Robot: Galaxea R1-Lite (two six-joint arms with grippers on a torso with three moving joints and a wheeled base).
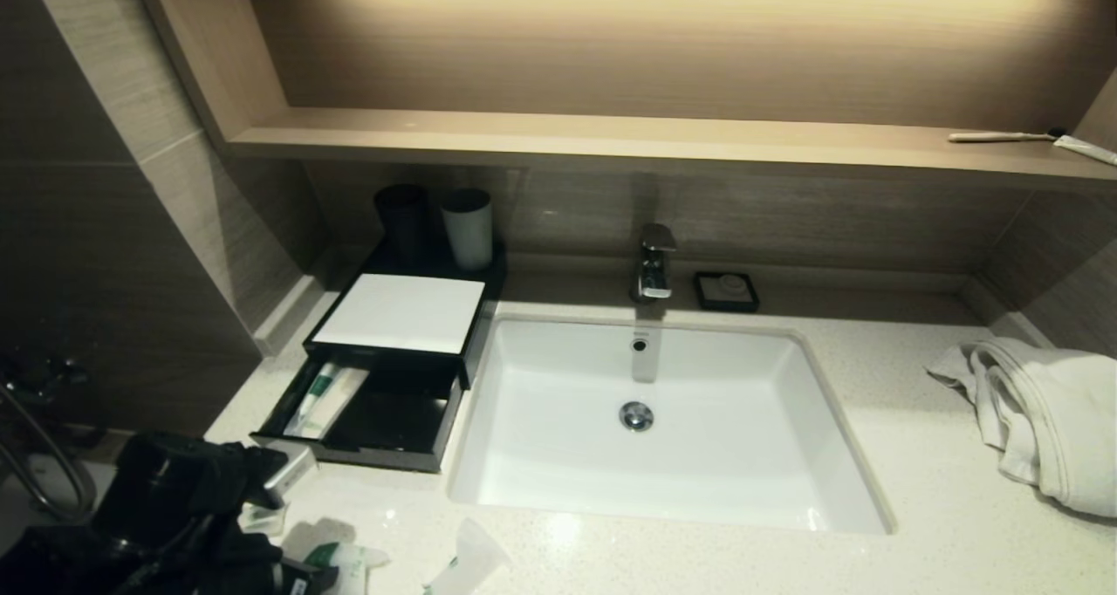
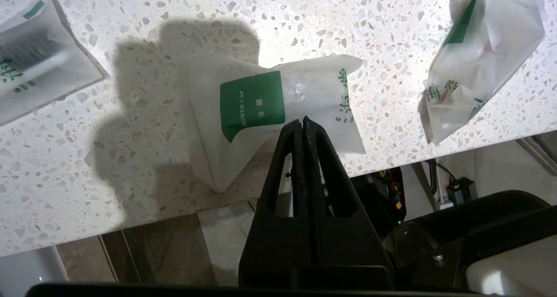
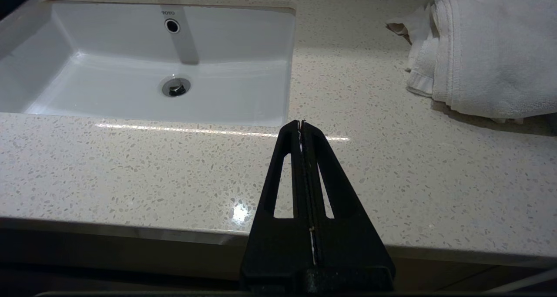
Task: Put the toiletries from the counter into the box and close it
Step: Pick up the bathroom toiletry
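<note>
I am seeing my left gripper (image 2: 302, 121) hanging over the front edge of the speckled stone desk (image 2: 130, 35), its two black fingers pressed together and holding nothing. Directly beyond its tips a frosted white plastic sachet with a green "shower cap" label (image 2: 261, 109) is lying flat on the desk, crumpled at its corners and partly in a dark shadow. Another frosted sachet with a green stripe and green lettering (image 2: 474, 57) is lying near it, puffed and creased, and a third flat sachet (image 2: 39, 66) is resting well apart on the other side. In the head view, the black box with a white lid (image 1: 397, 313) is sitting beside the white sink (image 1: 524, 455), its drawer pulled open with a green-and-white packet (image 1: 325, 396) inside. My right gripper (image 3: 301, 123) is hovering closed over the desk's front edge, near a folded white towel (image 3: 487, 48).
</note>
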